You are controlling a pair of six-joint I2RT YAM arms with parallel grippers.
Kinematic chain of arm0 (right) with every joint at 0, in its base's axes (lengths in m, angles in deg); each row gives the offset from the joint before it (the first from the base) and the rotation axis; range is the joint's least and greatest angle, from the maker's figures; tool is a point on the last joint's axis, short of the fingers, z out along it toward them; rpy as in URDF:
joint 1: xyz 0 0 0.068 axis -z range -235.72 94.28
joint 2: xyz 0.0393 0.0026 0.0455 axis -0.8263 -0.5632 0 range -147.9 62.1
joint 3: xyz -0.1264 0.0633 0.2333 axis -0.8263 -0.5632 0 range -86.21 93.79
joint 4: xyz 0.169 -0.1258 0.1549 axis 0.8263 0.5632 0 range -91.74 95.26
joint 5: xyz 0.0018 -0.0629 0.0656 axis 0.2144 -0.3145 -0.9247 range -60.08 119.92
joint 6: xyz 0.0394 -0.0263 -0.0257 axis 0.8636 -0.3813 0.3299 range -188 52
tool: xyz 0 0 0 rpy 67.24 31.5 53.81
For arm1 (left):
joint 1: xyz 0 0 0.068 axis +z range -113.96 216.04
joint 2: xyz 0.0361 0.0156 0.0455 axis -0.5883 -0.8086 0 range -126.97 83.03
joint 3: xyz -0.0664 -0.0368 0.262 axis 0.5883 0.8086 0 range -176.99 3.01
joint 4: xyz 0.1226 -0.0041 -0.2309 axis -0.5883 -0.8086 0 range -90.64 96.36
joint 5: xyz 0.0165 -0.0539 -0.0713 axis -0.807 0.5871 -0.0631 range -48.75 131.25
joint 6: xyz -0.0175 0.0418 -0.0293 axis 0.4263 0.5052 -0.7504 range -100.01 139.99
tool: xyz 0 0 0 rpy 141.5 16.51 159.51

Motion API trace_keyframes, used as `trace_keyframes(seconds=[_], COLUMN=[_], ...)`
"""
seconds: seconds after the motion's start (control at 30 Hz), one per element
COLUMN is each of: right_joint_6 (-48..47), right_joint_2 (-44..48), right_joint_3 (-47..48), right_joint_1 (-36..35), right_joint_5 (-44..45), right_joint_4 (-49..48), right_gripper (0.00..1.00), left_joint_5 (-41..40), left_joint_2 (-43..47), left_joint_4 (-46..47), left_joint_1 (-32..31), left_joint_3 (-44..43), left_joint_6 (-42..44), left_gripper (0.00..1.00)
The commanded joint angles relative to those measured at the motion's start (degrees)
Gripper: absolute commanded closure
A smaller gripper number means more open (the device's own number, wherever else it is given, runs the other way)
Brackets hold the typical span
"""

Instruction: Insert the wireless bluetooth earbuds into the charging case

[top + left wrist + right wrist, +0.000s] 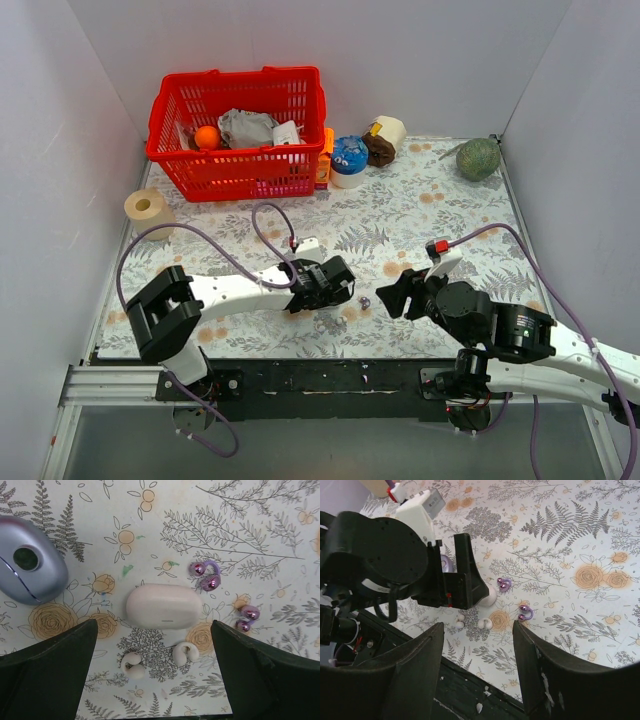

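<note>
Task status: not started, as far as I can see. Neither bud is in its case.
Purple earbuds: both lie loose on the patterned table cover [250, 520]. The first bud [211, 583] is just beside the right end of the white case [162, 606]. The second bud [249, 612] lies a little further right, apart from the first.
Charging case: the lavender-grey charging case [42, 575] sits at the upper left of the left wrist view. It is well apart from both buds, with the white case between. A dark round spot and a thin seam show on its top; I cannot tell whether the lid is open.
Left gripper [153, 630]: fingers wide apart, holding nothing, hanging over the white case.
Right gripper [477, 630]: fingers apart with nothing between them. It points toward the patch where the buds lie and touches none of them.
Remaining, in my judgement: get the case open if it is shut, then pick up and seat each bud. That is the whole job.
Hazard noted: two white buds [132, 664] and their white case lie in the same patch and are easily mistaken for the target set.
Left wrist view only: it shows the charging case nearly whole and both sets of buds clearly.
Right wrist view only: it shows the left gripper from the side, covering all but a lilac sliver of the charging case.
Top view only: it shows both arms meeting near the front edge and a red basket [240, 130] at the far side. A bud shows as no more than a purple speck, and I cannot make out the charging case.
</note>
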Motion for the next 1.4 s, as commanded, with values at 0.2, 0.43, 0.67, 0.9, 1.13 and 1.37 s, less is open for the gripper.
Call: trace_keyframes(seconds=[0.2, 0.43, 0.67, 0.9, 1.13, 1.37], right_joint_6=[0.6, 0.2, 0.2, 0.2, 0.3, 0.7], right_joint_2=[0.6, 0.7, 1.3, 1.2, 1.6, 2.5], right_joint_3=[-0.8, -0.9, -1.1, -1.2, -1.5, -2.0], right_joint_1=[0.1, 0.1, 0.1, 0.1, 0.1, 0.1], right_joint_5=[-0.3, -0.2, -0.1, 0.0, 0.1, 0.2], right_joint_4=[0.3, 0.4, 0.5, 0.5, 0.6, 1.1], right_gripper=[0.36, 0.36, 0.36, 0.36, 0.36, 0.36], left_joint_5=[0.4, 2.1, 3.3, 3.7, 3.5, 3.5], left_joint_2=[-6.1, -7.1, -7.8, -9.0, -9.3, -11.4], left_joint_4=[1.3, 4.3, 4.9, 4.9, 4.4, 2.7], left_joint_1=[0.1, 0.0, 0.3, 0.9, 1.6, 1.6], left_joint_3=[-4.5, -4.8, -3.7, -3.6, -2.8, -3.0], left_joint_6=[7.9, 12.8, 14.2, 14.8, 13.6, 11.8], left_gripper=[0.02, 0.02, 0.02, 0.02, 0.09, 0.11])
